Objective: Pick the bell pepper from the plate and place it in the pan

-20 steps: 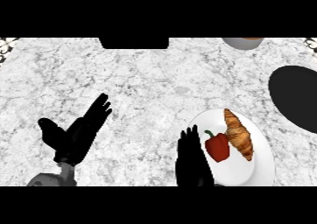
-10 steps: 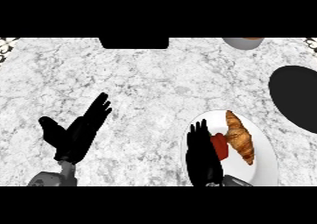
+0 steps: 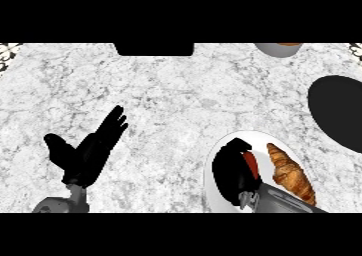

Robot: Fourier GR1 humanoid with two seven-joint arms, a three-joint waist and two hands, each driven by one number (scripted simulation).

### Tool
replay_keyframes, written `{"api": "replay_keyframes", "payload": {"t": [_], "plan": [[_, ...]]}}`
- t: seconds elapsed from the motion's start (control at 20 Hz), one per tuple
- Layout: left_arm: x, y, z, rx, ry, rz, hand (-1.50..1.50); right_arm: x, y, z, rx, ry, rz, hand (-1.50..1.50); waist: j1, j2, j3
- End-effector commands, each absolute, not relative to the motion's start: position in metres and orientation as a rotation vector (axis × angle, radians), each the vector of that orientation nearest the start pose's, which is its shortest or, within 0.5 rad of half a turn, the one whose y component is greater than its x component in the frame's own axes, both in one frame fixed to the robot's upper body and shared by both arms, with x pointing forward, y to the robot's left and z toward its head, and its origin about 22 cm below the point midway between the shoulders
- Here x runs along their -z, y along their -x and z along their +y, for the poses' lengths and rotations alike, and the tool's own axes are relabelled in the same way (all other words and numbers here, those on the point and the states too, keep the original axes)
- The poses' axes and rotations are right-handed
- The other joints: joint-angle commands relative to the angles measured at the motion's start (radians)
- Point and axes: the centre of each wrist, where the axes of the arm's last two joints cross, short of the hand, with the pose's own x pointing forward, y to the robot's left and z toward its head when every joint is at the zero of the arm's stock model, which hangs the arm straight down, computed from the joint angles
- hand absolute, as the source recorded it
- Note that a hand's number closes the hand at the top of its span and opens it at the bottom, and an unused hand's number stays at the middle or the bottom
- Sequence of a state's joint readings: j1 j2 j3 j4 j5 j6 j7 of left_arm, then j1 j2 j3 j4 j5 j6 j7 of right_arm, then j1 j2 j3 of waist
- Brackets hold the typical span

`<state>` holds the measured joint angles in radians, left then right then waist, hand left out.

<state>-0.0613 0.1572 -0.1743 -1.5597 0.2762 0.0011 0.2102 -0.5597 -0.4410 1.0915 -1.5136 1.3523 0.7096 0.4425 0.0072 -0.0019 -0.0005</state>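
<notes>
- Red bell pepper (image 3: 250, 164) lies on the white round plate (image 3: 213, 165), near right, beside a golden croissant (image 3: 291, 174).
- Right hand (image 3: 230, 172) has just dropped over it, fingers now curling round it: the grasp looks begun.
- Black round pan (image 3: 343, 112) waits far right.
- Left hand (image 3: 92, 147) hovers above the marble surface (image 3: 176, 90), fingers spread.
</notes>
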Motion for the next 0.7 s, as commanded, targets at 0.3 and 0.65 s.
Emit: {"api": "replay_keyframes", "payload": {"t": [0.3, 0.65], "plan": [[-0.010, -0.243, 0.208, 0.087, 0.225, -1.355, 0.00, -0.019, -0.237, -0.108, -2.285, 1.375, -0.858, 1.50, -0.011, 0.000, 0.001], [-0.010, -0.245, 0.237, -0.010, 0.144, -1.356, 0.00, -0.054, -0.250, -0.142, -1.304, 1.095, -1.066, 1.50, -0.119, -0.010, 0.008]]}}
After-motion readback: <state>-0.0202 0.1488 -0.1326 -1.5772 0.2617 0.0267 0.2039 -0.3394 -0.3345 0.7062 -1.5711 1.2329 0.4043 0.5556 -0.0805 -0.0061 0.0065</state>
